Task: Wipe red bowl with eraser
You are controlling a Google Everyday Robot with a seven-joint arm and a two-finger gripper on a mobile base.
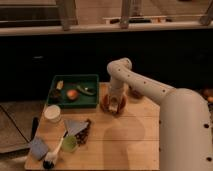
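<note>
Wiping step, judged under way. Gripper (115, 102) is down inside the red bowl (105, 104), which sits right under and around it on the table (125, 145). The pale bit at its tip looks like the eraser (117, 106); I cannot tell whether the gripper is pinching it. Green tray (75, 77) just left, small dark bowl (136, 93) just right. Next: rub the eraser around the bowl's inside, with light pressure so the bowl doesn't slide.

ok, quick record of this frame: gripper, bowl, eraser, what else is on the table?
gripper: down inside the red bowl, arm reaching in from the right
red bowl: on the table, just right of the green tray
eraser: pale block at the gripper tip, over the bowl's inside
green tray: holds an orange fruit
white cup: upright, in front of the tray
</note>
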